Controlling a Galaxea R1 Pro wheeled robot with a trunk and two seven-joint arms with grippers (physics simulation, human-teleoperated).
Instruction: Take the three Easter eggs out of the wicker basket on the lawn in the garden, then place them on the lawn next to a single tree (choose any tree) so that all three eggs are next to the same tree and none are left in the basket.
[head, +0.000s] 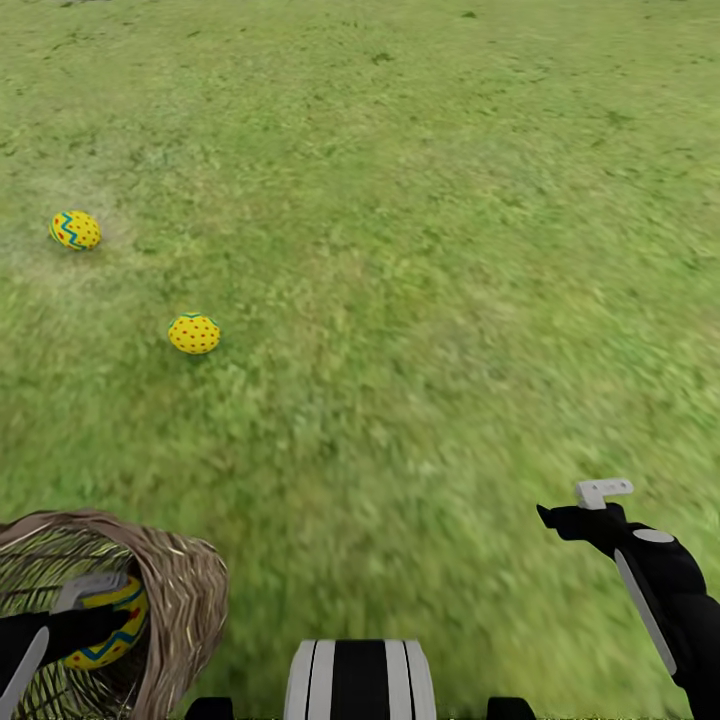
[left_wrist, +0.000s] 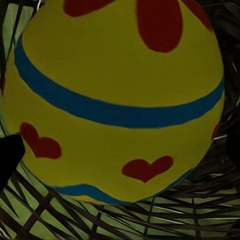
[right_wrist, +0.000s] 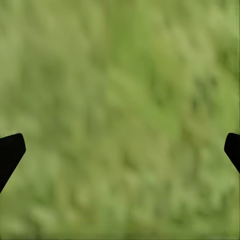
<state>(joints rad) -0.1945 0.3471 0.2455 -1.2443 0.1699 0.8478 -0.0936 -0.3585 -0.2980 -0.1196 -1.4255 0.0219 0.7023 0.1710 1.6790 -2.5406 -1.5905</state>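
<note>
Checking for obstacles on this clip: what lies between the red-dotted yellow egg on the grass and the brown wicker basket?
Only bare green lawn shows between the red-dotted yellow egg and the brown wicker basket, in the head view.

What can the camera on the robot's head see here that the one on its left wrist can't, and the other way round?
The head view takes in the open lawn with two Easter eggs lying loose on it, a zigzag egg and a dotted egg, plus the right gripper hanging over the grass. The left wrist view gives the close detail: red hearts, red petals and blue bands on the third egg. Both show that egg inside the wicker basket, whose weave sits beneath it.
</note>
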